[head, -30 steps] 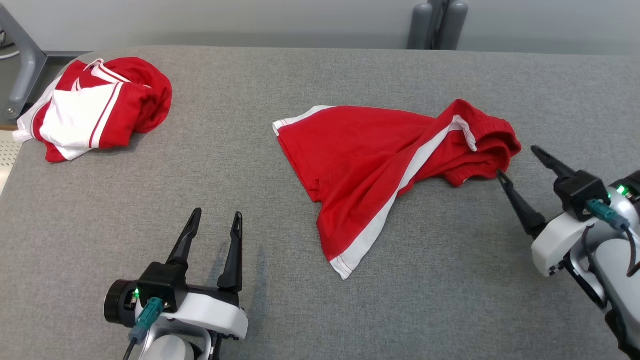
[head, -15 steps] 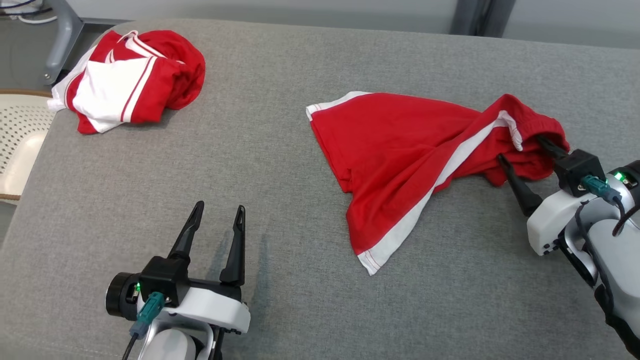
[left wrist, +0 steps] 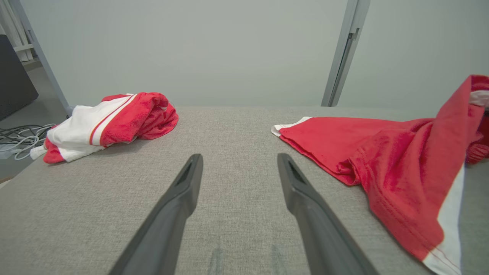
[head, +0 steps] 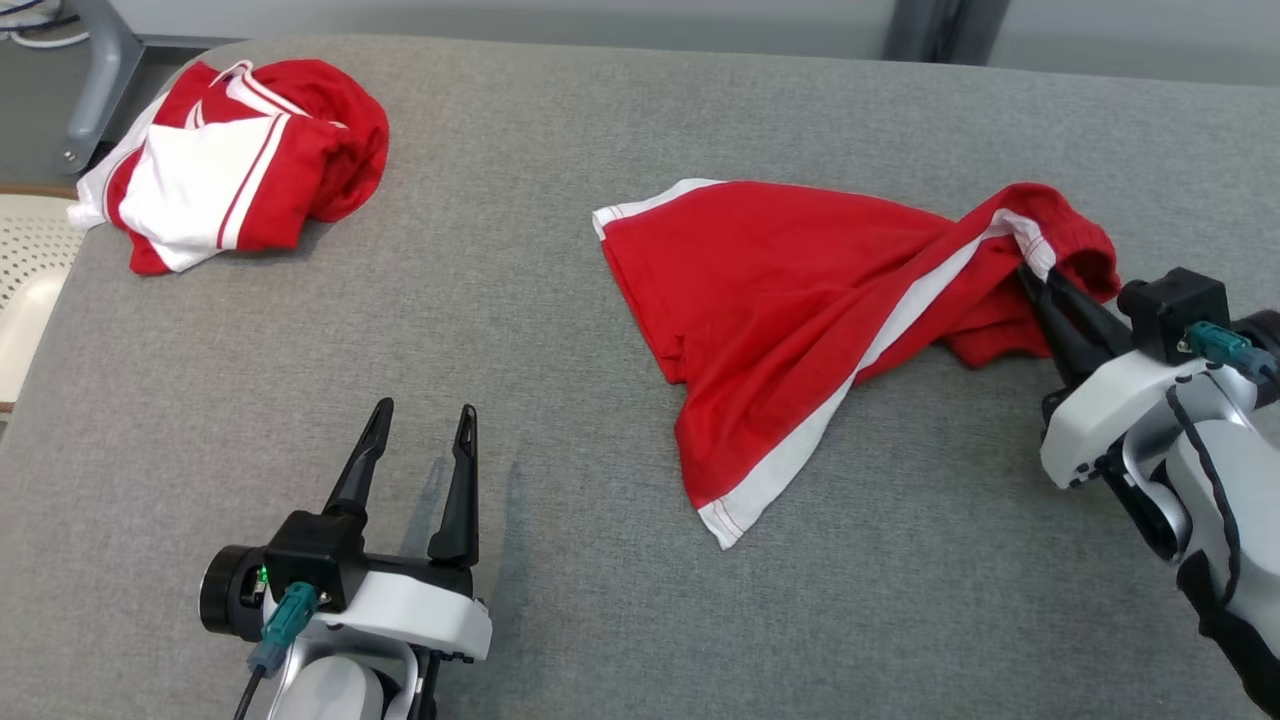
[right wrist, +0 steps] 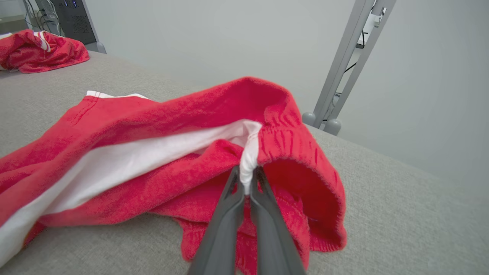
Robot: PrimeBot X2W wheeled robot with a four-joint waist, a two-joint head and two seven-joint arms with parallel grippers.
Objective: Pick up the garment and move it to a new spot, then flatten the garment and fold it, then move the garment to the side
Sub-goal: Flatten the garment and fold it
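Garment (head: 800, 310) waistband pinched in right pincer (head: 1040, 285) tips.

You have bright, even light from above in all three views, and colours read cleanly. In the head view the left gripper (head: 425, 408) throws only two faint, soft-edged shadows onto the grey table (head: 560, 620), one just right of each finger. A small green lamp glows on its body. At the tip of the right gripper (right wrist: 246, 173) the garment (right wrist: 153, 126) is sharp, while the pocket of cloth just right of that tip falls into deeper shade. The finger bases nearest that lens look soft. Both wrist views bend toward their edges, so the metal post (right wrist: 345, 65) beyond the fingers leans.
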